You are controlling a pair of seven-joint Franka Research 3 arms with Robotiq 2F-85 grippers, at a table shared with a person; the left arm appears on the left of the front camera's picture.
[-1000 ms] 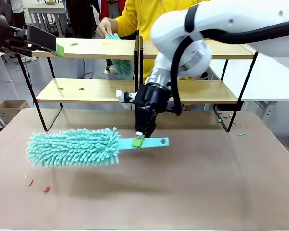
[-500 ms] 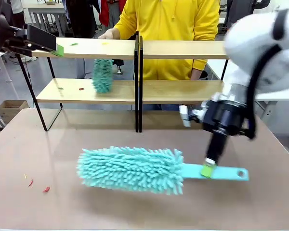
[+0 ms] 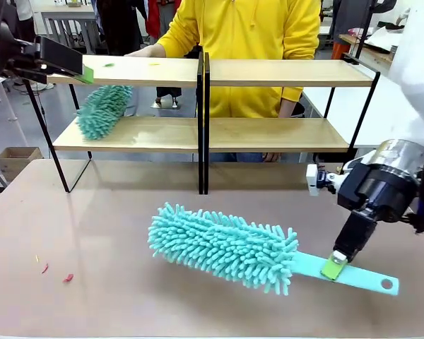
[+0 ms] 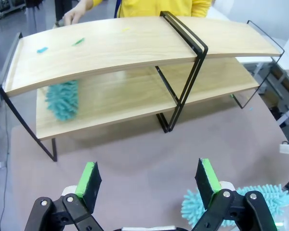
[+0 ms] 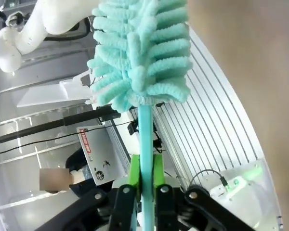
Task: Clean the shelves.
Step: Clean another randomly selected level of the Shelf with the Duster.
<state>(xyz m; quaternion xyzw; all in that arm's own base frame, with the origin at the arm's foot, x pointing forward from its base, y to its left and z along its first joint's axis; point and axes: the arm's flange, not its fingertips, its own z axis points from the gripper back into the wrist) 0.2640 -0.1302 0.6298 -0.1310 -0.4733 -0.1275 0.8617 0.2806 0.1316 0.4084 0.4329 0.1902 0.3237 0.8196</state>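
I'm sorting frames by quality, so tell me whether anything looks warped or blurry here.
Left wrist view: the shelves bow into curves from the wide-angle lens, and the person's duster on the lower board is smeared. Front view: shelf boards run straight, and the duster in the right gripper is sharp.

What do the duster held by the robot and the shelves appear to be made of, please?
The duster: a head of soft teal chenille-like nubs, probably microfibre, on a flat, smooth handle that looks like plastic. The shelves: pale boards with a matte wood-grain look, solid wood or laminate, on thin black frames, apparently painted metal.
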